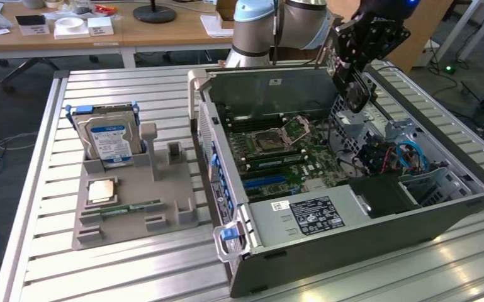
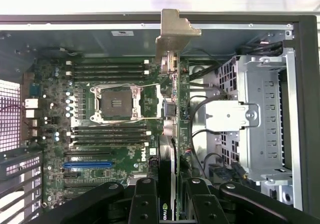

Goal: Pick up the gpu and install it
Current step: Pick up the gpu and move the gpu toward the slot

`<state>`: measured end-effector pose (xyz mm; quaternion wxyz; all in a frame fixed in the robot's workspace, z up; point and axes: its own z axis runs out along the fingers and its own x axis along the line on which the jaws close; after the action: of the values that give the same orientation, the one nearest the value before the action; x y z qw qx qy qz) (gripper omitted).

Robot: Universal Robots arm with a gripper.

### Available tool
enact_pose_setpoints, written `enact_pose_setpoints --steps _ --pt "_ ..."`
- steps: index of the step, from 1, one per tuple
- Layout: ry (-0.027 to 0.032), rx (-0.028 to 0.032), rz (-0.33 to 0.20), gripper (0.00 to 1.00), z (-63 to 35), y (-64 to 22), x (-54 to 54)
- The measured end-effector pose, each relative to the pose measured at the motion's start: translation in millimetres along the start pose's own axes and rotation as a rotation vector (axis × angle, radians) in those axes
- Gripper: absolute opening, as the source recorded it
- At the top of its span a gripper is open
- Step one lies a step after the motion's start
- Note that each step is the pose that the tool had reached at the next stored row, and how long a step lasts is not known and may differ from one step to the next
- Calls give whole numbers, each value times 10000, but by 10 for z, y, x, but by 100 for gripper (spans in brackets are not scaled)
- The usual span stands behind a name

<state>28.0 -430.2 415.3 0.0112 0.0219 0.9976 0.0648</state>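
Open room above the motherboard (image 2: 55,129) for tool (image 2: 172,184) and gpu (image 2: 175,32) — drive cage (image 2: 260,119) and case wall (image 1: 267,88) crowd the sides.

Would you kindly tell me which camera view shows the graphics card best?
The exterior view: the graphics card hangs over the open computer case with its black fan face showing. The wrist view sees it edge-on, gripped in the tool, with its metal bracket at the far end.

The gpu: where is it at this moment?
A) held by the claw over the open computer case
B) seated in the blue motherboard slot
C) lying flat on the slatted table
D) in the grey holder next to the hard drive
A: the claw is shut on the gpu, which hangs edge-down above the open computer case.
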Motion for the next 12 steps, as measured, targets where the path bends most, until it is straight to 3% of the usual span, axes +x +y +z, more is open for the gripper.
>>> enact_pose_setpoints --steps 12 --pt "0 0 -3 26 3 6 -115"
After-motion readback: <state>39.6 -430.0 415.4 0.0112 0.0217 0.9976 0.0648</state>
